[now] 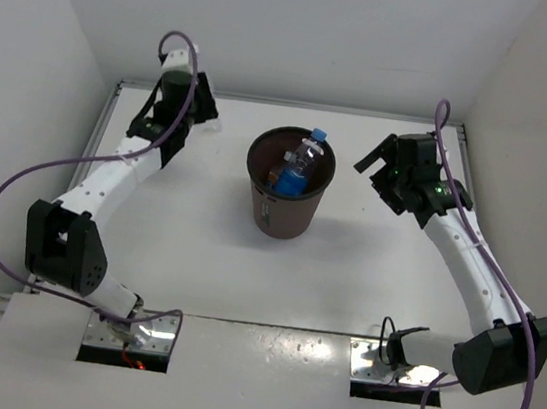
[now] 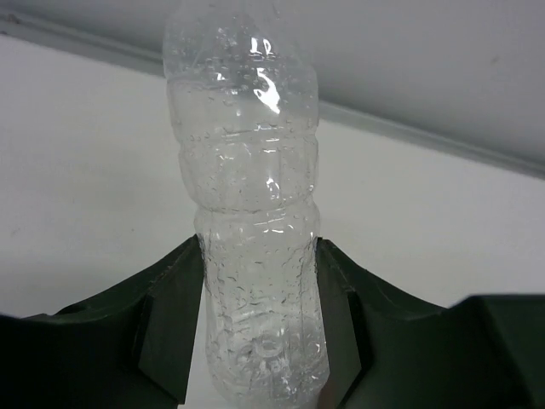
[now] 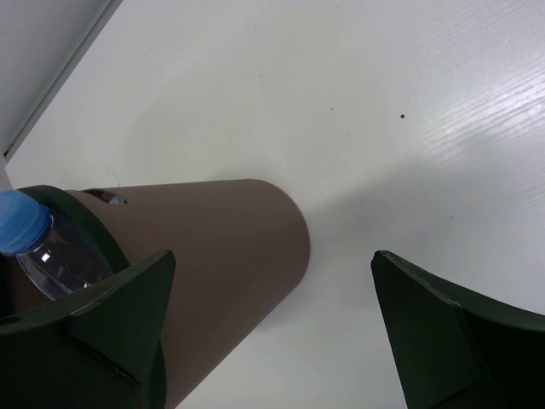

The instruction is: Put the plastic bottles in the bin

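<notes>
A white counter, boxed in by plain white walls, carried the work. Near its middle stood the dark brown bin, upright and tapering down to its base. Inside it, the bottle with the blue cap and label leaned with its cap poking above the far rim. Something orange showed low beside it, too small to make out.

At the far left corner of the counter, the left pincer was closed on the plain clear bottle. Both dark fingers pressed against the bottle's sides, and droplets clung inside its ribbed wall. The bottle reached away from the wrist camera towards the seam where counter met wall. Whether it rested on the counter or hung clear could not be told.

The right pincer hovered to the right of the bin, apart from it, with its fingers spread wide and nothing between them. Its wrist camera looked along the bin's brown wall to the blue cap at the rim.
</notes>
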You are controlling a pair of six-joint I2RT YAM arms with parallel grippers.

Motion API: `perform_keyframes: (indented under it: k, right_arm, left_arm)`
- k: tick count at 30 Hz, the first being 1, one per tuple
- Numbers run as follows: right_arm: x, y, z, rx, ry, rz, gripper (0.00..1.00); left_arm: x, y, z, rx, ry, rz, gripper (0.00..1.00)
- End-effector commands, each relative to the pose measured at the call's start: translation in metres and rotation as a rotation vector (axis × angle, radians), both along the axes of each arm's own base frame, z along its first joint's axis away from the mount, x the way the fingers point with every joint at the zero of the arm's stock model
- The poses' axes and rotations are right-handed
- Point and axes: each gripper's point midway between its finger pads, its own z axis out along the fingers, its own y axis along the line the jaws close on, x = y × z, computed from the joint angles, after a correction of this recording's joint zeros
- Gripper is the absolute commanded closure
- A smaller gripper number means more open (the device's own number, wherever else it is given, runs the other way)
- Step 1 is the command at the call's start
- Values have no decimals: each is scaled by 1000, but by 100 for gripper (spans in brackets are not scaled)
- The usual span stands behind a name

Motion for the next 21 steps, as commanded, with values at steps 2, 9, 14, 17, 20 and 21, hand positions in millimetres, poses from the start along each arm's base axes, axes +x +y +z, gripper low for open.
perform_keyframes:
  k: [2,9,14,17,20,21]
  right_arm:
    - [3,1,7,24,-30,-5,0]
    - [3,-3,0,34,-17,-8,0]
    - [8,3,-6,71,1,-1,0]
    - [12,6,-3,81,-7,9,0]
    - [10,2,-10,74,23,-2,0]
    - [10,2,-10,74,23,-2,0]
  left_arm:
    - [23,-10,74,-49,-149,-37,72]
    - [-2,-92,132,-155,-283,-357,70]
    - [-50,-185,152,-37,-354,-604,69]
    - [-66,-213,143,11,-344,-659,67]
    - [-70,-210,108,0,-265,-646,67]
    - [-73,-207,103,3,-256,-647,67]
